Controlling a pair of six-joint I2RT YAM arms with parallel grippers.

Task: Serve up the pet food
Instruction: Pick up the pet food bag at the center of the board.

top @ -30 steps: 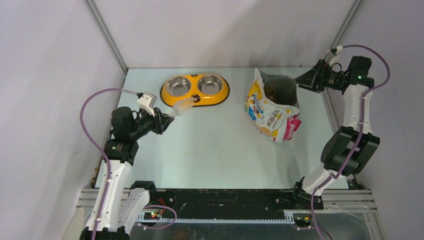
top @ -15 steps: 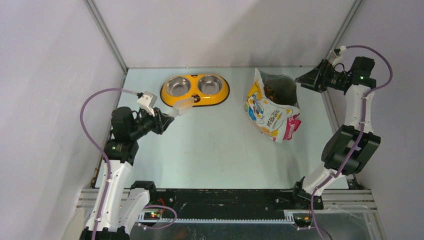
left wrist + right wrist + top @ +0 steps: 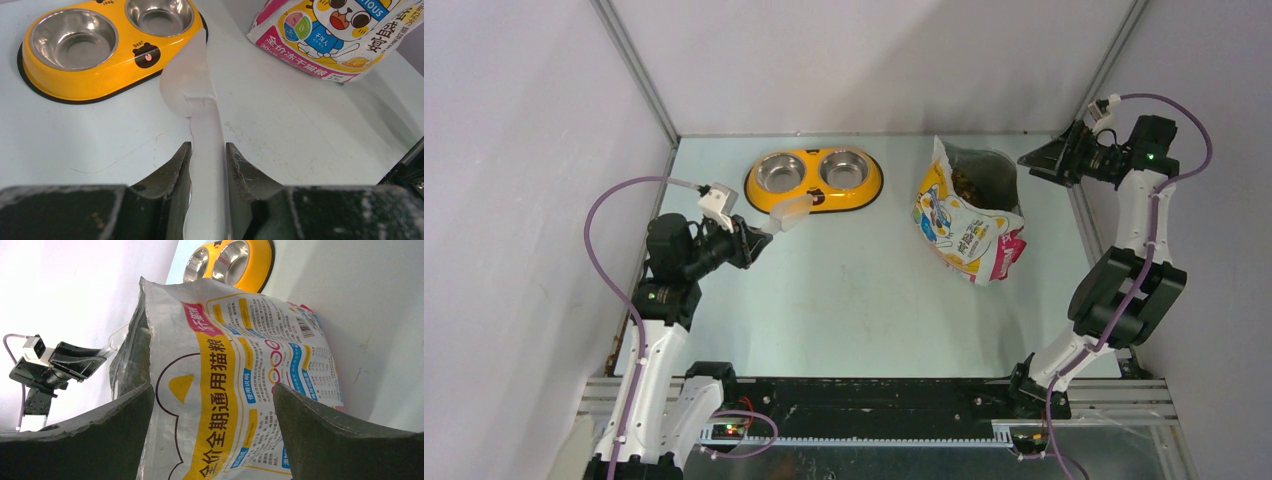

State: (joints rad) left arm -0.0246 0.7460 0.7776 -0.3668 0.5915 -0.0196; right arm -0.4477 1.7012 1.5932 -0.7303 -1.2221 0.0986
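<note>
Open right pincer (image 3: 1029, 161) has backed slightly toward 3 o'clock off the bag (image 3: 964, 225); left pincer (image 3: 761, 229) unmoved, grasping the scoop (image 3: 791, 212). Kibble (image 3: 969, 184) not yet scooped.

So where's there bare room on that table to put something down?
The wide near half of the table, from its near edge up to feeder and bag, is bare, as is the gap between those two. Crowded: the feeder's near rim, where the held scoop reaches.

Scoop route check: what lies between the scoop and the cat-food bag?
Only bare table, in the left wrist view; the yellow feeder sits on the scoop's other side.
</note>
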